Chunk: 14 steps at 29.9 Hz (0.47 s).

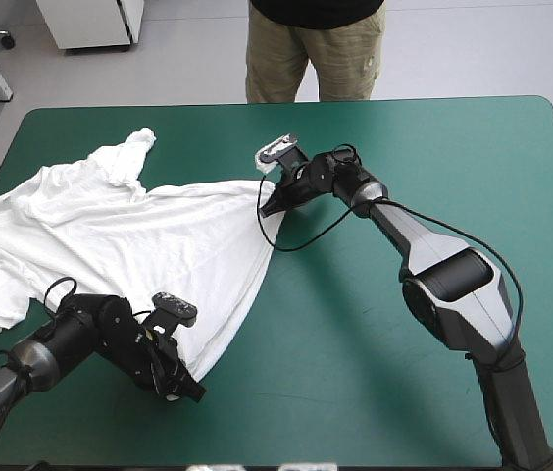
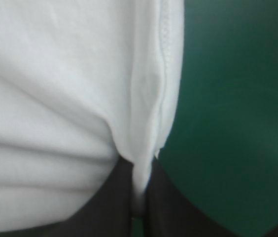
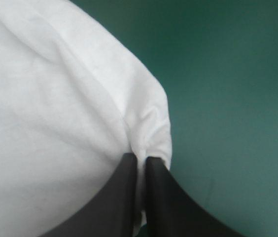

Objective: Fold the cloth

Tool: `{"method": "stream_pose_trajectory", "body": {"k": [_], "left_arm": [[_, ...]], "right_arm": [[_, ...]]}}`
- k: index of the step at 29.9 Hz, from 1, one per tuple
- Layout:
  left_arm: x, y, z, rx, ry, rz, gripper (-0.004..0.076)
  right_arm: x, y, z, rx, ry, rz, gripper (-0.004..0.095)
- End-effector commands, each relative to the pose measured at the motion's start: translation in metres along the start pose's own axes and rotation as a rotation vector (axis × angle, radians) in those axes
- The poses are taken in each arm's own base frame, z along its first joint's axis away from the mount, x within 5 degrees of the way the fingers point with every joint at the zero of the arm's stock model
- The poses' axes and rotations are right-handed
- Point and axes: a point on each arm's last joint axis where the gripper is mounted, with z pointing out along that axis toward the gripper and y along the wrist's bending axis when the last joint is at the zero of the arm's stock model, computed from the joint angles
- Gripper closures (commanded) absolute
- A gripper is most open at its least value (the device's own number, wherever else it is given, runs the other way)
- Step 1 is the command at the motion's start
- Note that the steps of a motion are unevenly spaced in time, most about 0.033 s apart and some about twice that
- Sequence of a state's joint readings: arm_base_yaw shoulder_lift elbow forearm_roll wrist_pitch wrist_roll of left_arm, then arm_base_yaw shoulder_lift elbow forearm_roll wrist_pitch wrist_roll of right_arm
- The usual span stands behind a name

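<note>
Left end effector (image 1: 188,386): mine on the left side, low over the near part of the table. Its two black fingers are all but closed and pinch a corner of the T-shirt (image 1: 139,235).
Left grip, close up: in the left wrist view the white fabric (image 2: 55,98) is gathered into a narrow fold between the fingers of that end effector (image 2: 140,170). A stitched hem (image 2: 166,59) runs away ahead of it, with bare teal-green cover just beside the hem.
T-shirt: white and wrinkled, spread mostly flat behind and between my two end effectors. It reaches the table's left edge, and one sleeve (image 1: 137,147) is bunched toward the far side.
Bottom edge: it runs in a fairly straight line from my left end effector to my right one.
Right end effector (image 1: 269,204): toward the middle of the table, fingers nearly together, gripping the other corner.
Right grip, close up: the cloth (image 3: 45,123) puckers just ahead of the fingertips of that end effector (image 3: 140,160).
Table (image 1: 404,147): its teal-green cover lies bare beyond my right end effector.
</note>
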<state>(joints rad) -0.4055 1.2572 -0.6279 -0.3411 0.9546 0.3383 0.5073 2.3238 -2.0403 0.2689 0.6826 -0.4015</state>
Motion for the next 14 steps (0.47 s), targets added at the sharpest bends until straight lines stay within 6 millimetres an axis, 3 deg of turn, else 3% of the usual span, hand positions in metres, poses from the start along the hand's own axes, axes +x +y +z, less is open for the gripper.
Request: {"method": "stream_pose_trajectory", "body": {"k": [1, 4, 8, 14], "left_arm": [[-0.002, -0.005, -0.010, 0.013, -0.053, 0.004, 0.0733], [-0.004, -0.007, -0.017, 0.007, -0.093, 0.012, 0.0733], [-0.012, -0.011, -0.041, -0.015, -0.209, 0.036, 0.0733], [-0.026, -0.018, -0.112, -0.179, -0.447, 0.108, 0.0733]], "right_arm": [[-0.027, 0.002, -0.041, 0.003, -0.063, -0.016, 0.0917], [-0.037, 0.006, -0.065, -0.004, -0.078, -0.008, 0.0917], [-0.050, 0.013, -0.114, -0.017, -0.093, -0.017, 0.0917], [-0.064, 0.024, -0.195, 0.002, -0.156, -0.050, 0.0917]]}}
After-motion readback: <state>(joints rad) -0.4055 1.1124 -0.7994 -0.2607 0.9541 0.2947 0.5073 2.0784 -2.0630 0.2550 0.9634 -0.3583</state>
